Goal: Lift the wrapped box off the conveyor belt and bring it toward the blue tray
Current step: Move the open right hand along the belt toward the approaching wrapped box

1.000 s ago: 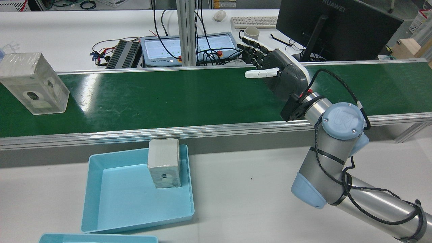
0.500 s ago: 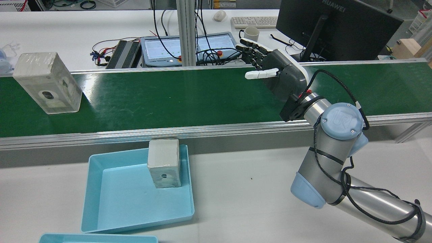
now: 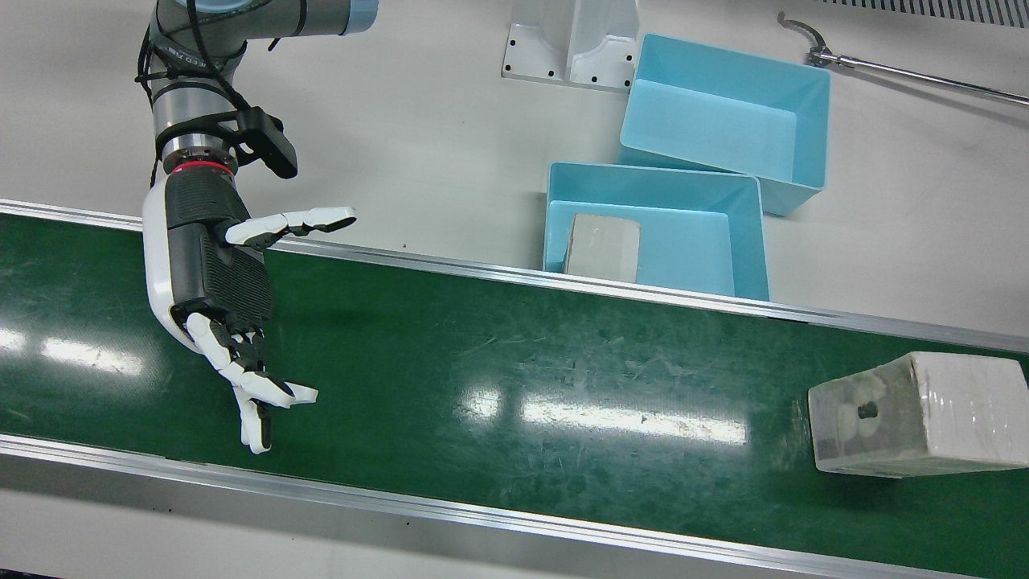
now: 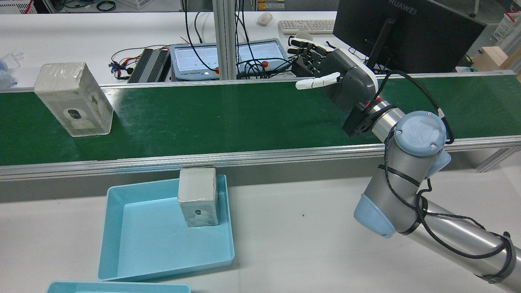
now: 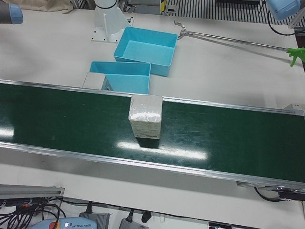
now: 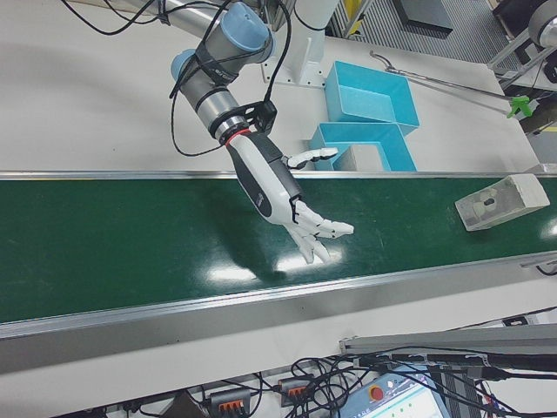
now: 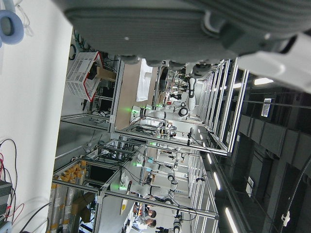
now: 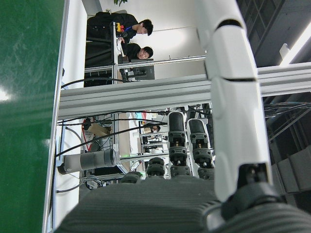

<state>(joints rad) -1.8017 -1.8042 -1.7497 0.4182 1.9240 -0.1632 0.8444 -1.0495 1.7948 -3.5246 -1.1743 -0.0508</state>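
Since the earlier frame, wrapped box [image 4: 73,99] advances along conveyor belt [image 4: 228,118], now at nine o'clock, well apart from right hand [image 4: 340,81] at three o'clock. Fingers [image 3: 241,378] spread, empty. Approach step; next: intercept and enclose box.

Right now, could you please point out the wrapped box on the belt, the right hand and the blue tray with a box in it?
wrapped box [image 4: 73,97], rear view, on its front face.
right hand [image 3: 215,277], front view, on the dark palm.
blue tray [image 4: 142,240], rear view, on its bare floor.
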